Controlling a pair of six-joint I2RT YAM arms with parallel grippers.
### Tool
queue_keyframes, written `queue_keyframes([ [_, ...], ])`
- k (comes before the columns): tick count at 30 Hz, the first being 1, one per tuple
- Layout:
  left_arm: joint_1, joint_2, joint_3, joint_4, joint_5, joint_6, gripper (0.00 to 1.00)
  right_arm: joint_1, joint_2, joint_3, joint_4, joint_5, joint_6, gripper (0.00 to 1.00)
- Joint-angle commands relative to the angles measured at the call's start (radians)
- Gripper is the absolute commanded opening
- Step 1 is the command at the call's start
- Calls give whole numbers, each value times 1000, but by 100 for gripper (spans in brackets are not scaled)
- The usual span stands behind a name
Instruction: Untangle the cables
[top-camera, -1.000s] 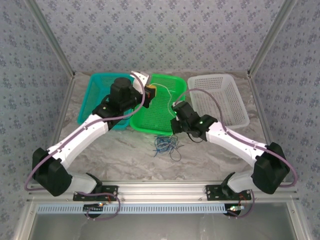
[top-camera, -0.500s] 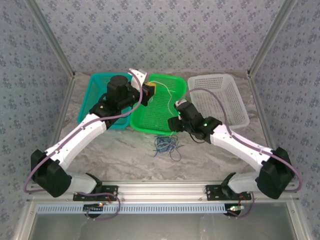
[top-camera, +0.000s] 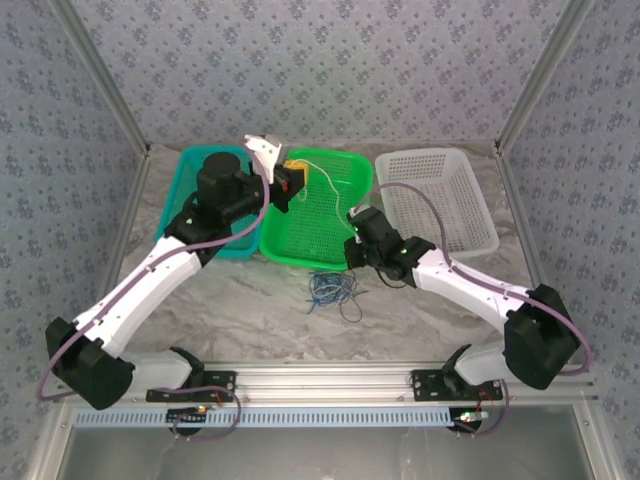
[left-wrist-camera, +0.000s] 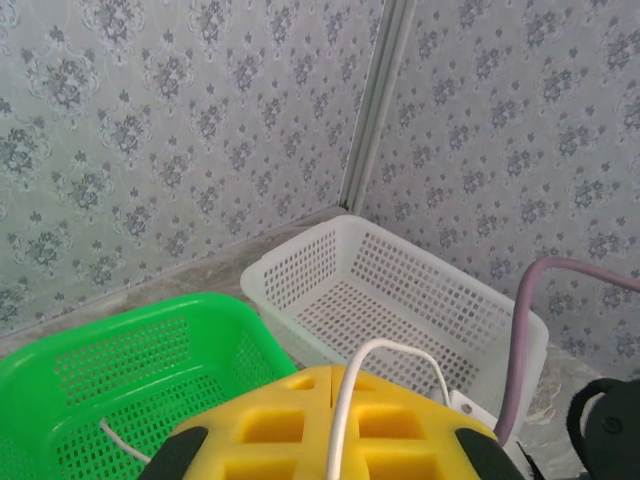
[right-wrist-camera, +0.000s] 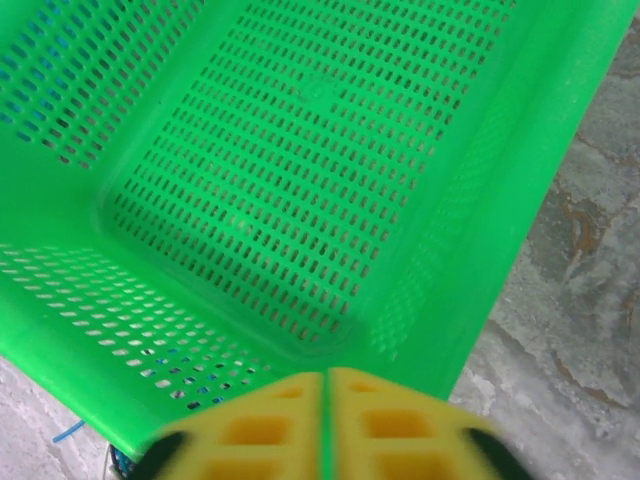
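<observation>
The left arm (top-camera: 150, 278) is stretching toward the upper middle of the top view. The left jaws are hanging where the teal basket (top-camera: 185, 190) and the green basket (top-camera: 310, 222) are meeting. Those jaws are clamping a white cable (top-camera: 320, 172). In the left wrist view it is rising from the seam between the two yellow pads (left-wrist-camera: 255, 432), arching right and dropping behind them. A short whitish strand (left-wrist-camera: 117, 437) is hanging over the green basket at the lower left of that view.

The right arm (top-camera: 470, 285) is stretching in from the lower right, and the right jaws are hovering over the green basket's near right corner. In the right wrist view they are standing slightly apart with nothing between them.

A tangle of blue cables (top-camera: 330, 288) is lying on the marbled desk (top-camera: 240, 310), just below the green basket's near rim and apart from both pairs of jaws. A white basket (top-camera: 462, 180) is standing at the upper right, just beside the green one.
</observation>
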Motion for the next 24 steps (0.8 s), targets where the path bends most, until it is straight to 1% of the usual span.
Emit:
queue_keyframes([
  [1, -1, -53, -20, 19, -41, 11, 0, -1, -34, 25, -7, 15, -16, 0],
  [3, 9, -65, -25, 2, -82, 20, 0, 0, -71, 59, -93, 106, -63, 0],
  [6, 39, -71, -26, -19, -95, 12, 0, 12, -138, 126, -196, 216, -141, 0],
  [8, 49, -68, -28, -23, -97, 6, 0, 31, -173, 165, -232, 269, -185, 0],
  [10, 53, -64, -30, -18, -104, 2, 0, 43, -186, 196, -247, 287, -209, 0],
  [14, 57, -21, -13, -11, -106, 24, 2, 41, -152, 218, -217, 261, -216, 0],
  [20, 87, 107, 67, -49, -109, 57, 6, 3, 26, 246, -141, 128, -164, 0],
  [21, 92, 135, 83, -50, -105, 61, 6, -7, 58, 278, -129, 114, -151, 0],
  [24, 113, 229, 132, -55, -50, 61, 7, -37, 140, 297, -103, 97, -118, 0],
])
